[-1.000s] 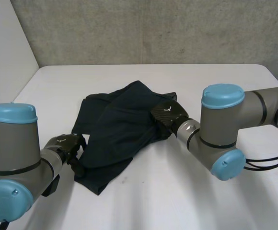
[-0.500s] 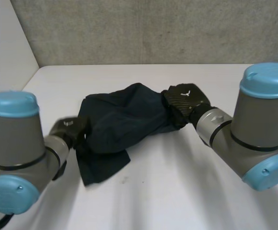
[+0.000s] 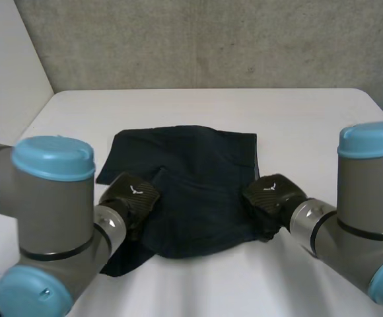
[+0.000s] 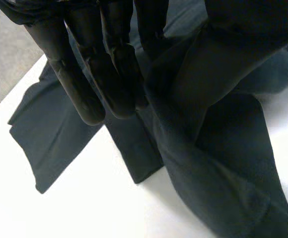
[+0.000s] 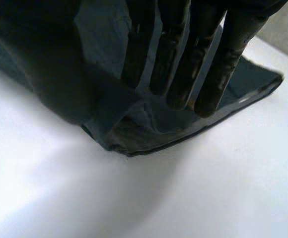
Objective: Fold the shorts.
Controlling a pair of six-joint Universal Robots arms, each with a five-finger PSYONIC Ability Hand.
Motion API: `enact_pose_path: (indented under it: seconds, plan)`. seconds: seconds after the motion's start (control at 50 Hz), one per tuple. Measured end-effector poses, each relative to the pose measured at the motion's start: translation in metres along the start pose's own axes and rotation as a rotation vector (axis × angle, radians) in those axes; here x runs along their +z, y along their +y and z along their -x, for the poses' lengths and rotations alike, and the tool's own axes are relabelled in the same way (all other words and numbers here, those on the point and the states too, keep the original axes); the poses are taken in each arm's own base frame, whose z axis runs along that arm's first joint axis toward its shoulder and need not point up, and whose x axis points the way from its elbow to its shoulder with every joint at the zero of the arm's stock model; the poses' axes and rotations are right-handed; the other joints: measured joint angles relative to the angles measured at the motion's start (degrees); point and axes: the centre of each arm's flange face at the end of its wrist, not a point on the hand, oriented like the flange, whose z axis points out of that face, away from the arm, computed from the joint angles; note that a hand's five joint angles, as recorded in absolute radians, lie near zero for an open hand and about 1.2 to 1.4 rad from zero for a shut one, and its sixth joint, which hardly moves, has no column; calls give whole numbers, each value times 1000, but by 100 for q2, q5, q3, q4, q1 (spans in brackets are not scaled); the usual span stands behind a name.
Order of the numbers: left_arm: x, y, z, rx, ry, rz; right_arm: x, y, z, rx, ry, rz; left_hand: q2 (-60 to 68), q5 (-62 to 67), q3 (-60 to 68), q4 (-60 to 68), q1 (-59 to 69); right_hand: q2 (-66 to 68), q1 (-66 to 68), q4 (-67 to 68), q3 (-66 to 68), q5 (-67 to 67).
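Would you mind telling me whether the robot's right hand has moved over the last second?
Yes. The right hand has come away from the back wall, toward the near side of the table, bringing an edge of the shorts along.

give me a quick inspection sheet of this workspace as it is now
surface: white table, no marks seen
job's things: dark shorts, partly doubled over, lying mid-table, near edge lifted
clutter: nothing seen
hands: left hand at the shorts' near left edge, cloth pinched between straight fingers and thumb; right hand at the near right corner, pinching a fold the same way
cables: nothing seen
surroundings: grey concrete wall behind the table, white panel on the left side
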Motion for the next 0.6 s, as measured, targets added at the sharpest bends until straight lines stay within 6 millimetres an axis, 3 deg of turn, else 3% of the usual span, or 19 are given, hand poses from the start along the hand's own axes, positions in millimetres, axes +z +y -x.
enact_pose_path:
  seconds: [0.14, 0.38, 0.48, 0.5, 0.6]
  plan:
    - [13, -9, 4, -24, -13, -24, 5, 17, 8, 154, -59, -14, 0, 0, 0, 0, 0, -1004, -851, -1075, -1024, -1092]
    - [24, -29, 15, -93, -43, -79, 5, 33, 19, 153, -82, -39, 0, 0, 0, 0, 0, -1529, -1298, -1585, -1574, -1669]
    - [26, -30, 17, -108, -43, -72, 12, 36, 19, 132, -52, -63, 0, 0, 0, 0, 0, -761, -630, -788, -742, -959]
    - [27, -28, 18, -118, -42, -64, 16, 37, 17, 123, -28, -69, 0, 0, 0, 0, 0, 693, 546, 567, 605, 331]
    - [27, -21, 17, -145, -34, -31, 23, 37, 9, 103, 37, -80, 0, 0, 0, 0, 0, 1873, 1403, 1872, 1887, 1560]
